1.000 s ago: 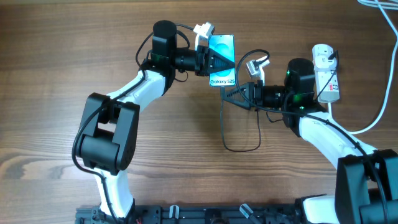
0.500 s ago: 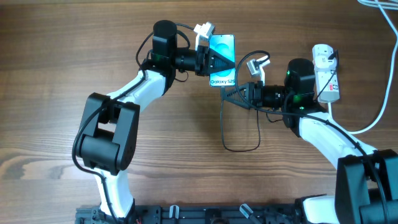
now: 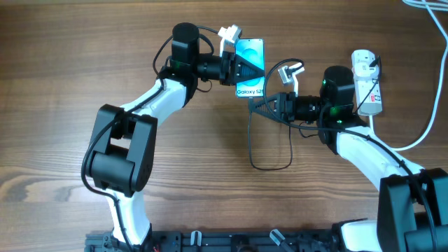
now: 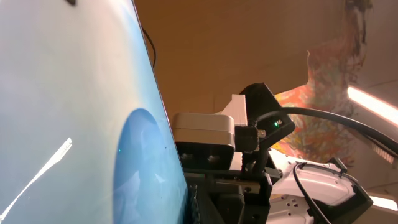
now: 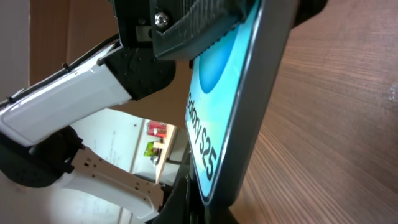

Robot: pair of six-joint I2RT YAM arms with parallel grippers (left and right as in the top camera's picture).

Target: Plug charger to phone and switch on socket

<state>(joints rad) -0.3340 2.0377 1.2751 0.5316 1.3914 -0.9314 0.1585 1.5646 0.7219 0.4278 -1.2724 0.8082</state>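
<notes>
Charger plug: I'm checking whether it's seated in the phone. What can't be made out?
Overhead: the charger tip is hidden by the right gripper.
Right wrist: the phone port is dark, cut by the bottom edge.
Left wrist: the phone fills the left part of the view.
Overhead: the socket switch is too small to read.

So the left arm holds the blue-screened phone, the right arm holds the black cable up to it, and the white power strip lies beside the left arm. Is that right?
Not quite: the white power strip lies beside the right arm, as the overhead view shows. The rest stands: the left gripper holds the phone, the right gripper the black cable by it.
</notes>
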